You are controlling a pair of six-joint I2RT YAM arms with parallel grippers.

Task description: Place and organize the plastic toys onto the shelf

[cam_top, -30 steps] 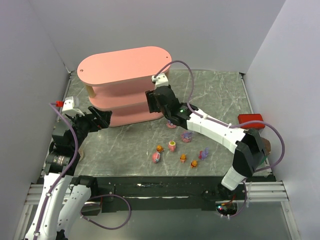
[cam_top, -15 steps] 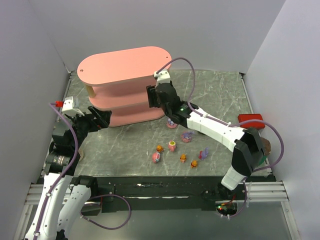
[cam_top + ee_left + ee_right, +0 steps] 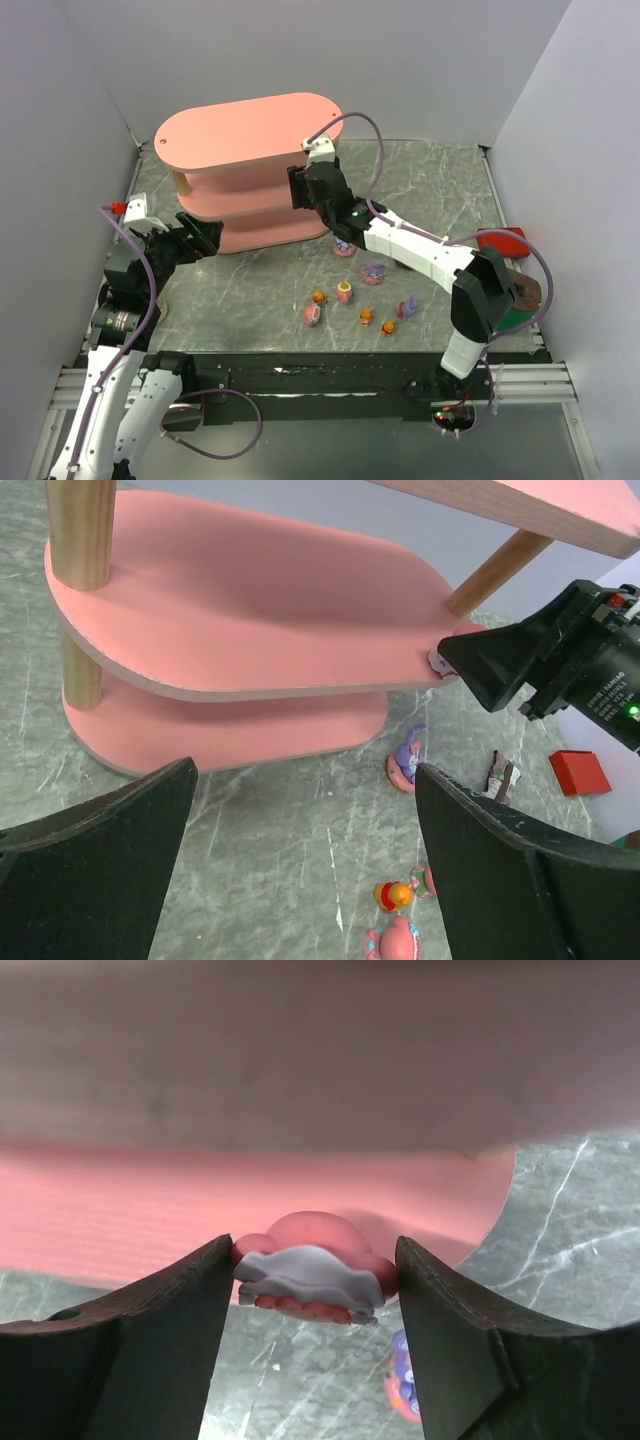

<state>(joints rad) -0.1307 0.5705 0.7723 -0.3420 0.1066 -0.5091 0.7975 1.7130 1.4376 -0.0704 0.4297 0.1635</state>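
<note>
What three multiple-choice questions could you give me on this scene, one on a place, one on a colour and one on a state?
1. Where is the pink-white toy that the right gripper holds?
A. on the top tier of the shelf
B. at the rim of the shelf's middle tier
C. deep inside the bottom tier

2. What colour are the shelf's tiers?
A. blue
B. green
C. pink

3. How is the left gripper?
A. open and empty
B. shut on a toy
C. shut on the shelf

Answers:
1 B: the left wrist view shows the toy at the middle tier's edge.
2 C: every tier is pink.
3 A: its fingers stand wide apart with nothing between them.
</note>
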